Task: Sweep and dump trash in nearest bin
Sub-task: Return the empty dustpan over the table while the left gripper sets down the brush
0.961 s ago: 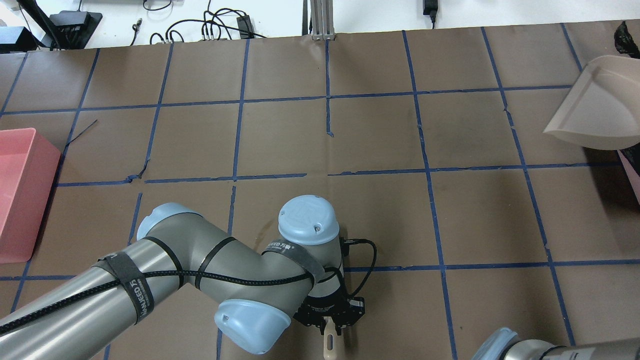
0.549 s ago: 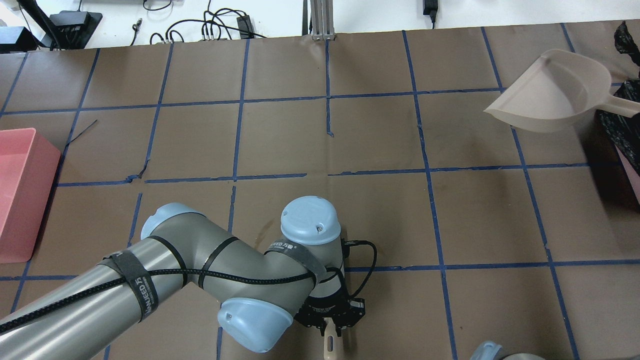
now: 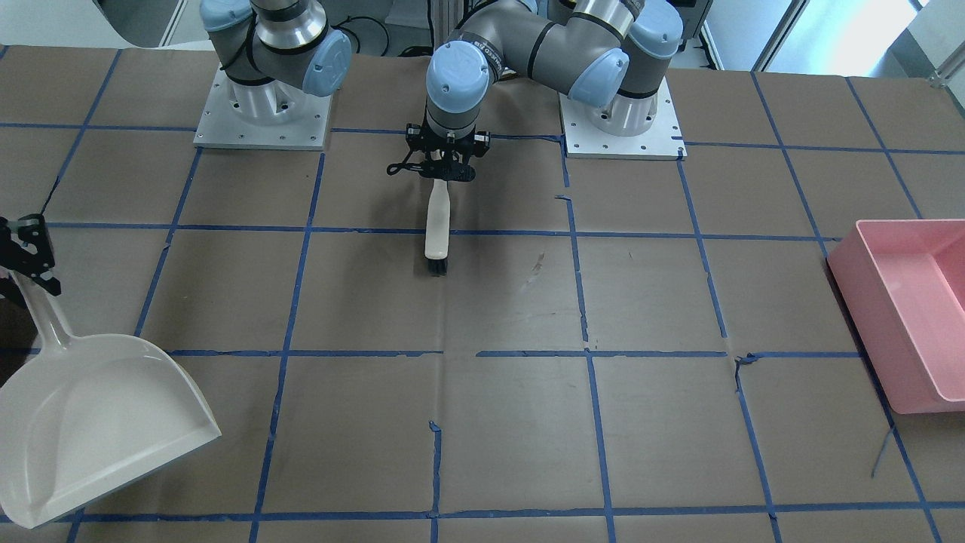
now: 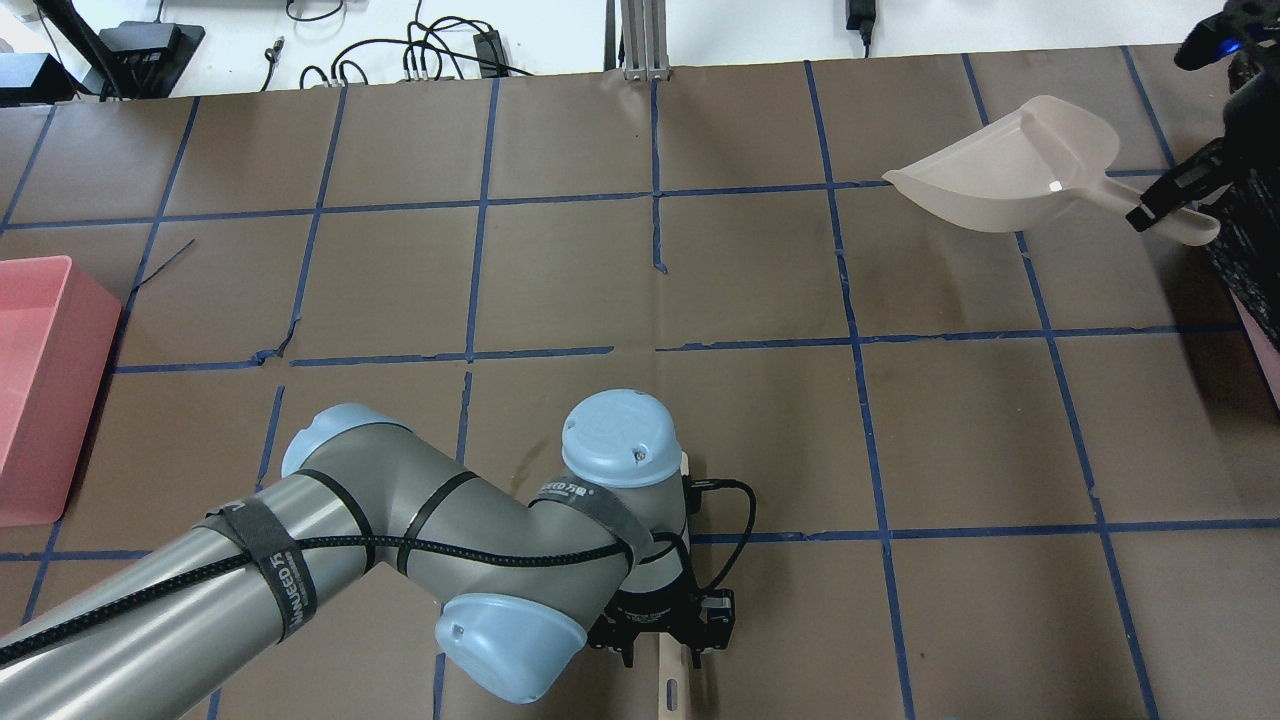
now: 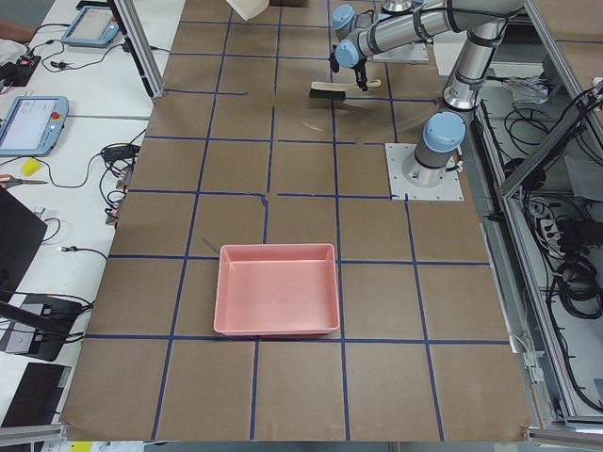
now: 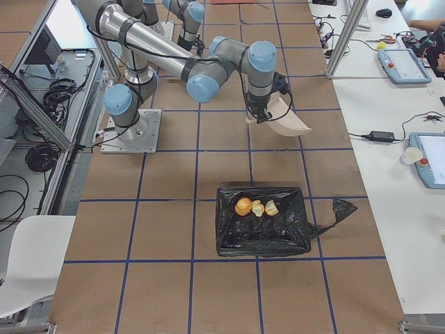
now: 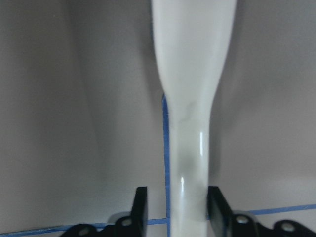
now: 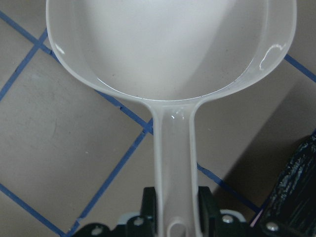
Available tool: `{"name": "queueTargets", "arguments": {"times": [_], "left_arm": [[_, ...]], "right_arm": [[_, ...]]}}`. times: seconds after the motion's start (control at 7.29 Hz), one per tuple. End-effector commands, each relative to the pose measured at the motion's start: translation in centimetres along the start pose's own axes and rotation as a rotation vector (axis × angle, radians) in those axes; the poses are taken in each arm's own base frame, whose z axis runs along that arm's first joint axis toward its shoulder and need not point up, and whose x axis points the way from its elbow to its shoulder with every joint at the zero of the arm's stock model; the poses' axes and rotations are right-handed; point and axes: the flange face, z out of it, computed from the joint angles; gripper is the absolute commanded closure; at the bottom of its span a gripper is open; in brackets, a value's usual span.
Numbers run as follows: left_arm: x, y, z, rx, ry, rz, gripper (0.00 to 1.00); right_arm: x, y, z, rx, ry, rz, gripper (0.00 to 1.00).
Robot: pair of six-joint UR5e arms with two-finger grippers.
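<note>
The trash lies inside the black-bag-lined bin (image 6: 261, 221): a tan-orange lump (image 6: 243, 206) and two pale chunks (image 6: 258, 208) (image 6: 271, 207). My right gripper (image 4: 1170, 192) (image 8: 175, 217) is shut on the handle of the cream dustpan (image 4: 1010, 165) (image 3: 90, 422) (image 8: 173, 44). It holds the pan, which looks empty, above the table beside the bin. My left gripper (image 4: 660, 640) (image 3: 441, 170) (image 7: 177, 207) is opening around the cream handle of a brush (image 3: 436, 226) (image 7: 190, 123), whose black bristles point toward the table's middle.
A pink bin (image 4: 40, 380) (image 3: 905, 302) (image 5: 278, 301) stands at the table's left end. The black-lined bin's edge (image 4: 1250, 250) shows at the right end. Blue tape lines grid the brown table (image 4: 650, 300). Cables lie beyond the far edge.
The dustpan has swung left, away from the black-lined bin and out over the table, and the right gripper has come into the overhead view. The left arm has barely moved.
</note>
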Motion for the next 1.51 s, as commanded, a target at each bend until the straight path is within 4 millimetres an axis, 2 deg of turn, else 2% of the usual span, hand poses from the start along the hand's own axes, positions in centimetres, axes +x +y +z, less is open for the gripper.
{"name": "queueTargets", "arguments": {"times": [0.0,0.14,0.27,0.55,0.69,0.82,0.96,1.1,1.24,1.37], "left_arm": [[0.2,-0.3,-2.6,0.046,0.024,0.004,0.00],[0.9,-0.9,-5.4,0.093,0.026,0.013,0.00],[1.0,-2.5,-10.2,0.153,-0.007,0.036,0.00],[-2.2,-5.1,-19.1,0.148,0.008,0.064,0.00],[-5.2,-6.8,-22.4,0.193,0.005,0.038,0.00],[-8.7,-8.4,-24.7,0.242,-0.040,0.056,0.00],[-13.0,-10.0,-27.0,0.273,-0.074,0.084,0.00],[-18.0,-11.0,-29.2,0.300,-0.105,0.077,0.00],[-21.8,-11.3,-30.6,0.317,-0.112,0.071,0.00],[-25.3,-11.0,-32.0,0.346,-0.124,0.014,0.00]], "right_arm": [[-3.9,-3.2,1.4,-0.013,-0.001,0.084,1.00],[-6.2,-4.5,1.6,-0.012,-0.014,0.171,1.00],[-10.5,-6.7,2.7,-0.023,-0.033,0.254,1.00],[-19.1,-10.5,4.7,-0.001,-0.004,0.336,1.00],[-21.5,-10.9,5.7,-0.009,0.021,0.374,1.00],[-23.9,-11.4,6.1,0.001,0.040,0.376,1.00],[-26.7,-11.8,6.7,-0.004,0.070,0.379,1.00],[-30.6,-12.3,7.8,0.000,0.083,0.373,1.00],[-35.3,-12.8,9.4,0.035,0.073,0.384,1.00],[-38.2,-13.4,11.0,0.054,0.091,0.362,1.00]]}}
